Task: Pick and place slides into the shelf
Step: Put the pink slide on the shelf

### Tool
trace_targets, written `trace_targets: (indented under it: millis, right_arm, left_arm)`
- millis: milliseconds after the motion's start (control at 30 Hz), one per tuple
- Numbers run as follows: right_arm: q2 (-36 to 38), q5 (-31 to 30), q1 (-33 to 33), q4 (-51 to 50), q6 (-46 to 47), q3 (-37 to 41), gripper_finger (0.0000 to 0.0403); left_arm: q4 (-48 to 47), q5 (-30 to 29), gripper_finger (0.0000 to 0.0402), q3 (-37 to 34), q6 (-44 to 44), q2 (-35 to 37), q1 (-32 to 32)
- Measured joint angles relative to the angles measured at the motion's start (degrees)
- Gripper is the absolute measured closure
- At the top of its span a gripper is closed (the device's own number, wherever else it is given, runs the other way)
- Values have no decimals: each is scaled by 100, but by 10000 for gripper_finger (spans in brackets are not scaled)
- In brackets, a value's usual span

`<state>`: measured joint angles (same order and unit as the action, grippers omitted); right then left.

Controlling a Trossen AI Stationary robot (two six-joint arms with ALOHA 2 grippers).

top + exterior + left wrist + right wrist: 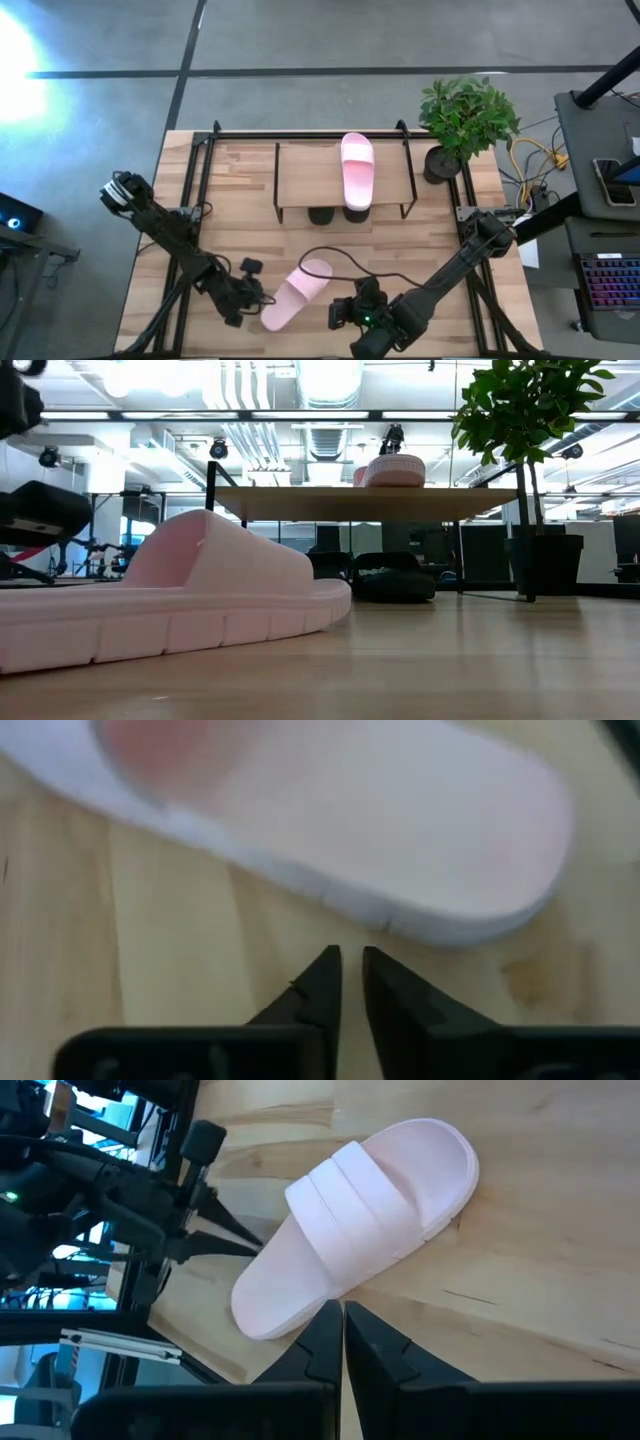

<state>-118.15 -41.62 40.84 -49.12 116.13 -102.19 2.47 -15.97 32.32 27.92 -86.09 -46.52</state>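
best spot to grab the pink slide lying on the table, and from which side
Probably the heel end of the pink slide, taken across its edge from the left claw, which sits shut just beside that end. The slide lies flat, sole down, angled with its toe toward the shelf, and the broad strap covers the toe half, so the bare flat heel offers the claw a thin rim to pinch.

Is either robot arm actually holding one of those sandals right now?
No. Both tools are shut on nothing: the left tool and right tool sit beside the pink slide on the table.
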Motion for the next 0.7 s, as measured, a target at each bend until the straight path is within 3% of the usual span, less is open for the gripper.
trace_targets:
  millis: [133, 500, 700]
  right_arm:
    - [0, 2, -25, 0, -21, 6, 394]
    - [-2, 1, -24, 2, -21, 11, 394]
    - [-2, 0, -24, 0, -62, 11, 394]
  left_arm:
    - [346, 75, 398, 29, -22, -61, 0]
    - [960, 131, 393, 437, 14, -592, 1]
    - [852, -201, 393, 936, -127, -1034, 94]
